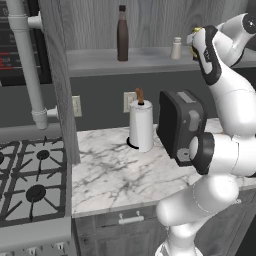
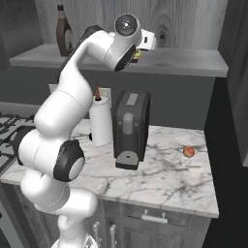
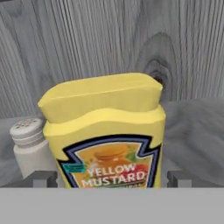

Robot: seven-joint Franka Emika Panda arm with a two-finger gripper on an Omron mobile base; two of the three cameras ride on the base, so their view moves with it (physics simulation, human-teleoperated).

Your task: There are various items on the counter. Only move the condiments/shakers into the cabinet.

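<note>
The yellow squeeze bottle (image 3: 105, 131), labelled yellow mustard, stands upright on the cabinet shelf (image 2: 184, 60) against the grey wood-grain back wall. My gripper (image 3: 112, 178) is open, one dark fingertip on each side of the bottle's lower body, each with a narrow gap to it. The small pale shaker (image 3: 27, 144) stands just left of the bottle on the same shelf (image 1: 100, 62); it is also in the left base view (image 1: 176, 48). Further left on the shelf stands the tall dark brown bottle (image 1: 122, 34) (image 2: 63, 31). The marble counter (image 1: 115, 170) lies below.
On the counter stand a white paper-towel roll (image 1: 141, 125) and a black coffee machine (image 1: 181, 125). A small red fruit (image 2: 189, 151) lies at the counter's right. A gas stove (image 1: 30, 180) is to the left, past an upright wood-grain panel (image 1: 57, 75).
</note>
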